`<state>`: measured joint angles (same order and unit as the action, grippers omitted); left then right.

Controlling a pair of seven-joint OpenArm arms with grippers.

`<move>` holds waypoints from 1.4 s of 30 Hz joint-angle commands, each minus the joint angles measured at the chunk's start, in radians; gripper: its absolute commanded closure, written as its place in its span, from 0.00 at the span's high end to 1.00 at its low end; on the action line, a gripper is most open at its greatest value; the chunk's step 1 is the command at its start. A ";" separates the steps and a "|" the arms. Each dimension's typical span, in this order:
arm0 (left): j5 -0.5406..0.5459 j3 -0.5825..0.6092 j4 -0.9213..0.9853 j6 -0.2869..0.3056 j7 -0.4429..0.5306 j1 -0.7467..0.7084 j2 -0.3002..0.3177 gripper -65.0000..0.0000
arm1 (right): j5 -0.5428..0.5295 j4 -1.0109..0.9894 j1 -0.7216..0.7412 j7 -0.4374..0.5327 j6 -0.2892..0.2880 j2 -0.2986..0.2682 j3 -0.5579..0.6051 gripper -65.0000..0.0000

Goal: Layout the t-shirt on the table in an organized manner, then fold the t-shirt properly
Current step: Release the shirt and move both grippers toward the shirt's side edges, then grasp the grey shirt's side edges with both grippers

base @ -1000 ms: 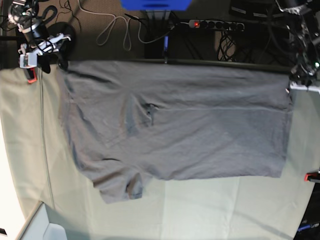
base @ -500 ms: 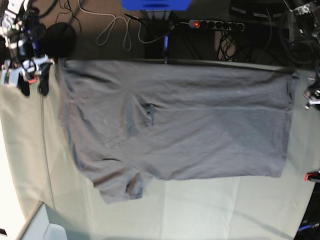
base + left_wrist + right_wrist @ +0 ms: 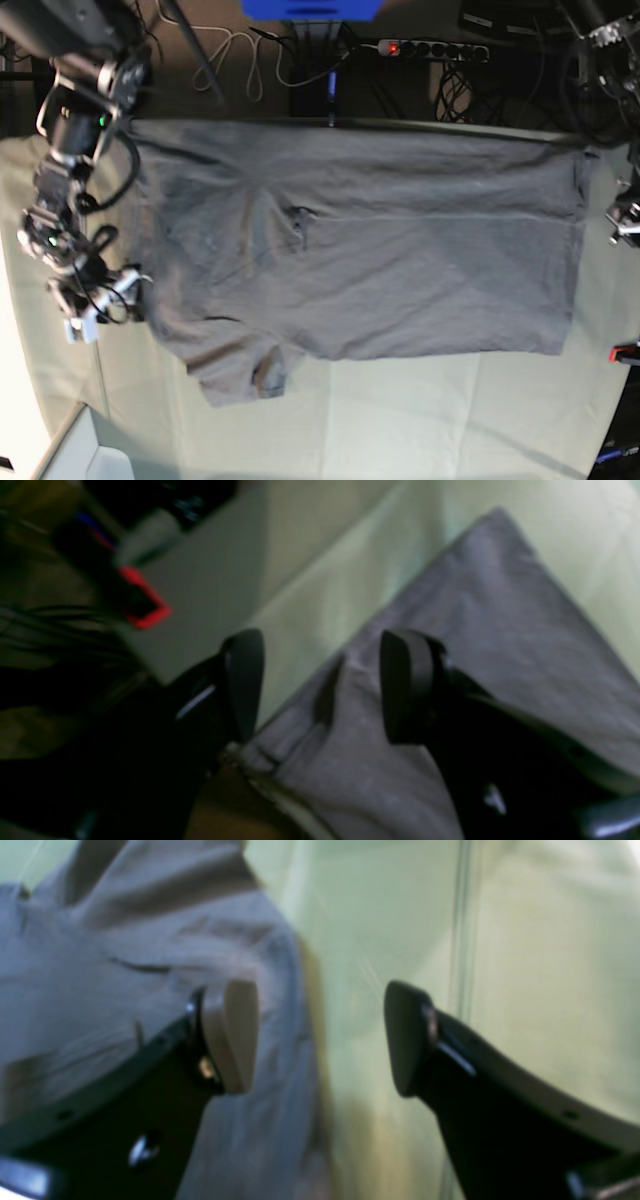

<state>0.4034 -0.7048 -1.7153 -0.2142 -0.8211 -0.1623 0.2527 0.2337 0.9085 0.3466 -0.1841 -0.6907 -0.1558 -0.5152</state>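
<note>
Grey-green table, dark grey t-shirt spread flat, left tool and right tool spread, empty.

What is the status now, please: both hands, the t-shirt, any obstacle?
Both hands open, left hand and right hand holding nothing. T-shirt spread flat on the table. No obstacle seen.
</note>
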 commanded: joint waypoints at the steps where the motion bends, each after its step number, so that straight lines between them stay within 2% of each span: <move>1: -0.007 -0.009 -0.016 -0.001 0.021 0.022 0.018 0.55 | 0.014 -0.033 0.056 0.022 -0.007 -0.015 -0.006 0.62; 5: -0.008 -0.008 0.024 -0.001 0.024 0.057 0.018 0.55 | 0.057 -0.199 0.127 0.028 -0.007 -0.046 -0.004 0.62; 11: -0.008 0.007 0.203 -0.001 0.078 0.166 0.026 0.55 | 0.059 -0.342 0.130 0.156 -0.007 -0.064 0.003 0.62; 16: -0.008 0.142 0.423 -0.001 0.194 0.261 0.090 0.55 | 0.059 -0.411 0.131 0.163 -0.007 -0.063 0.003 0.60; 18: -0.008 0.208 0.521 -0.001 0.253 0.307 0.118 0.55 | 0.059 -0.423 0.131 0.163 -0.007 -0.060 0.003 0.54; 24: -0.008 0.412 0.840 -0.001 0.418 0.470 0.167 0.55 | 0.059 -0.423 0.131 0.163 -0.007 -0.046 0.003 0.15; 27: -0.008 0.537 0.977 -0.001 0.510 0.548 0.182 0.55 | 0.060 -0.423 0.128 0.163 -0.007 -0.037 0.003 0.00; 36: -0.008 0.816 1.260 -0.001 0.805 0.712 0.173 0.55 | 0.062 -0.423 0.125 0.162 -0.007 -0.035 0.003 0.00; 42: -0.007 0.914 1.363 0.000 0.985 0.745 0.138 0.55 | 0.062 -0.423 0.125 0.162 -0.007 -0.035 0.003 0.00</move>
<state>0.4011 0.2100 -0.3424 -0.2085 0.1452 0.5518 0.3763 0.2832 0.4797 0.4564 -0.0029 -0.6876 -0.1856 -0.5129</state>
